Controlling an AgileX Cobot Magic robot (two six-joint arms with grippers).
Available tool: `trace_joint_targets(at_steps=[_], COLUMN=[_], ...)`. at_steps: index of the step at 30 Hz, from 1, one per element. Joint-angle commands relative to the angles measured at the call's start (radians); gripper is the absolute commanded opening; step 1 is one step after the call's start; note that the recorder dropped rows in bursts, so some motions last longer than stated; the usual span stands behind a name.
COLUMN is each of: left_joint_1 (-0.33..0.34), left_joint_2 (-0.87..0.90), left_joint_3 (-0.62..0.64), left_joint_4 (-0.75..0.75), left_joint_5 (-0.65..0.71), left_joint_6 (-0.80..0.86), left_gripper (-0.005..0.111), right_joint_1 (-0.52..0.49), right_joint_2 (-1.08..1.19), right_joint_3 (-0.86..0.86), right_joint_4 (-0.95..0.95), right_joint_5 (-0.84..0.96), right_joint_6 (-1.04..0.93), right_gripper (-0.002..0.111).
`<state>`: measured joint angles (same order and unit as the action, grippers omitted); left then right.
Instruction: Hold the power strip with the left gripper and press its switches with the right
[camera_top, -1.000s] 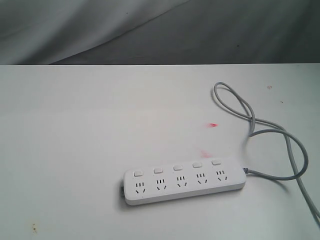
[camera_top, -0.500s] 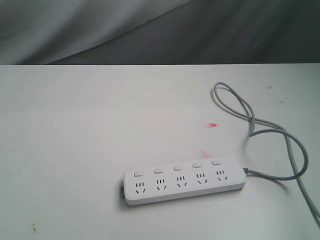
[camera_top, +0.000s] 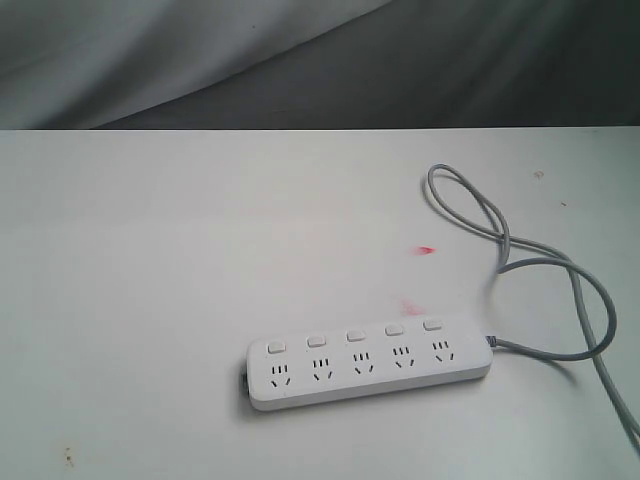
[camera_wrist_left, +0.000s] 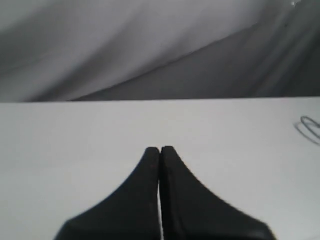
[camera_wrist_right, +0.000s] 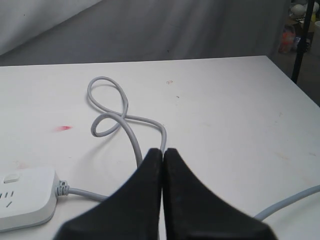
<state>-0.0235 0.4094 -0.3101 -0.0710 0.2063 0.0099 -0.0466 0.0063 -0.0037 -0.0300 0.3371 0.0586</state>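
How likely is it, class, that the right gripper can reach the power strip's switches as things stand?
Probably yes. The switches face up, uncovered, on the power strip, and nothing stands between them and the right gripper, jaws shut; only the grey cord lies flat below it.

Grey cord (camera_top: 506, 238), far end off-frame

The views show one power strip (camera_top: 378, 380), five switches (camera_top: 355, 335), five sockets (camera_top: 358, 361), one grey cord (camera_top: 560, 268), one left pincer (camera_wrist_left: 160, 150) and one right pincer (camera_wrist_right: 163, 151).
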Motion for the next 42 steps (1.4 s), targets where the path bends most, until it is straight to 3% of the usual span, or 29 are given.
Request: trace_joint_targets(at_steps=[1,12,23,32,36,42], left_joint_1=[-0.005,-0.005,-0.005,-0.005,-0.005,-0.005], left_joint_2=[0.086,0.218,0.398,0.543,0.613,0.745], left_joint_3=[-0.129,-0.438,-0.700,-0.766,-0.766,-0.766], left_joint_4=[-0.008,0.007,0.002,-0.348,-0.490,-0.626], left_joint_5=[-0.075,-0.044,0.198,0.503,0.576,0.659], left_joint_6=[-0.010,-0.010,-0.010,0.005,0.199,0.836], left_gripper=[0.000,0.000,0.000,0.000,0.000,0.000], right_joint_1=[-0.004,-0.004,-0.004,-0.004,-0.004,-0.004], right_joint_2=[-0.006,-0.006,-0.006,-0.006,-0.006,-0.006], right_joint_3=[0.004,0.004,0.004,0.004,0.004,0.004], right_joint_4=[-0.005,-0.005,-0.005,-0.005,-0.005,-0.005], right_joint_5=[-0.006,-0.006,-0.006,-0.006,-0.006,-0.006], right_joint_6=[0.001,0.001,0.001,0.001,0.001,0.001], right_gripper=[0.000,0.000,0.000,0.000,0.000,0.000])
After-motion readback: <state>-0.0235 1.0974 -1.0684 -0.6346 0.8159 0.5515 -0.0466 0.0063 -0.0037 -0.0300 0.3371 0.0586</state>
